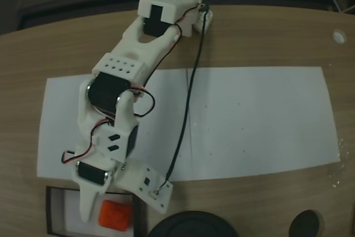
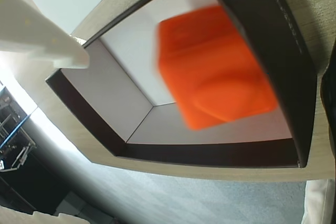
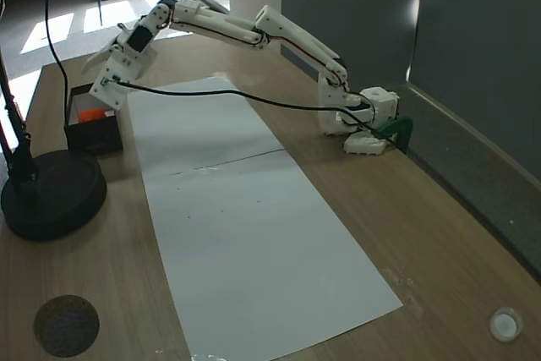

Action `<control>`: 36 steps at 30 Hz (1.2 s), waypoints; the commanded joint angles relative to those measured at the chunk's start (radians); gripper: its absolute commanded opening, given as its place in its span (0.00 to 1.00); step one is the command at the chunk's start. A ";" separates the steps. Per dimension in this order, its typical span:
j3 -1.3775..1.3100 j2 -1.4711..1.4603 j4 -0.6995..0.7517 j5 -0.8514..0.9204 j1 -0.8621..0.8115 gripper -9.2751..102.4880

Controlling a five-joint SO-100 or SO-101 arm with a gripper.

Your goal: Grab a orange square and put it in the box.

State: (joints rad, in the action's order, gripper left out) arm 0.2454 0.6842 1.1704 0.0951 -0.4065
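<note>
The orange square sits inside the box at the table's near left edge in a fixed view. My gripper hangs over the box, open, with its fingers above and to one side of the cube and not touching it. In the wrist view the orange square looks blurred against the box's pale floor, framed by the dark box wall; one white finger juts in at the upper left. The other fixed view shows the gripper above the box, with the orange square peeking over the rim.
A large white paper sheet covers the table's middle. A round black disc base stands right beside the box, also seen as the disc base. A black cable trails along the arm. A dark round hole is near the table's edge.
</note>
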 commanded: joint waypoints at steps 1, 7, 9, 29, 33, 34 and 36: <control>-0.112 0.040 0.021 -0.006 0.008 0.34; -0.209 0.041 0.127 -0.006 0.011 0.33; -0.293 0.043 0.232 -0.006 0.026 0.29; -0.041 0.847 0.566 -0.169 0.431 0.08; 0.241 1.104 0.565 -0.198 0.535 0.08; 0.322 1.173 0.565 -0.204 0.560 0.08; 0.499 1.315 0.563 -0.209 0.603 0.08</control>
State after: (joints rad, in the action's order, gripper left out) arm 0.5507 1.7763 1.7349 -0.1043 0.1580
